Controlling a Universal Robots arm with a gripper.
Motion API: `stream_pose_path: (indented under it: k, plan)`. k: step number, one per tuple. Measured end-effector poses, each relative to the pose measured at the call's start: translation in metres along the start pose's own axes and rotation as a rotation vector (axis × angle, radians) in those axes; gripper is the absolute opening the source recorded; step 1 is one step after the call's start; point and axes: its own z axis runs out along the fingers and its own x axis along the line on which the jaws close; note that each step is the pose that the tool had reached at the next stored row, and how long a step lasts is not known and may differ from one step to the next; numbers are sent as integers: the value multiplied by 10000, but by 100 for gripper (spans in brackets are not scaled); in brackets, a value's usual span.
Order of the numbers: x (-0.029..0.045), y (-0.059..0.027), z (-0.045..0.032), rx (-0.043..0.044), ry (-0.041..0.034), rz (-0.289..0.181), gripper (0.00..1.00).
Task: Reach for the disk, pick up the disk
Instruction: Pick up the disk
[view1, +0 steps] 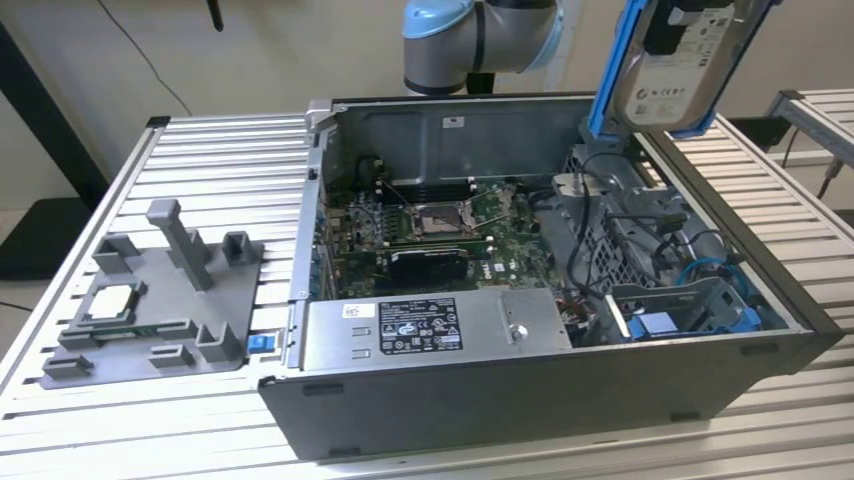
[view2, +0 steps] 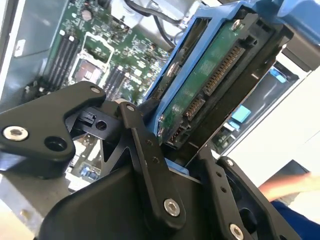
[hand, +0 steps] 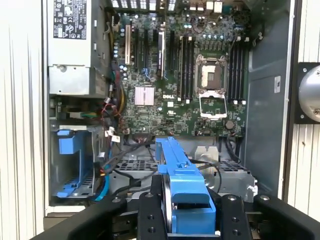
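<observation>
Disk (view1: 674, 85): upper right of the exterior view, lifted above the open case (view1: 534, 400). Gripper (hand: 187, 220) clamped on its blue bracket. Risk: edge-only hold may slip.

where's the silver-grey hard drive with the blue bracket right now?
The silver-grey hard drive in its blue plastic bracket is lifted clear above the open grey computer case, at the exterior view's upper right, clamped in the black pincer over the drive cage.
</observation>
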Motion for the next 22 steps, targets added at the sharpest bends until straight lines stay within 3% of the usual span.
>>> stream_pose_path:
  k: [22]
  plan:
    - [1001, 31, -59, 0, 1, 0, 0]
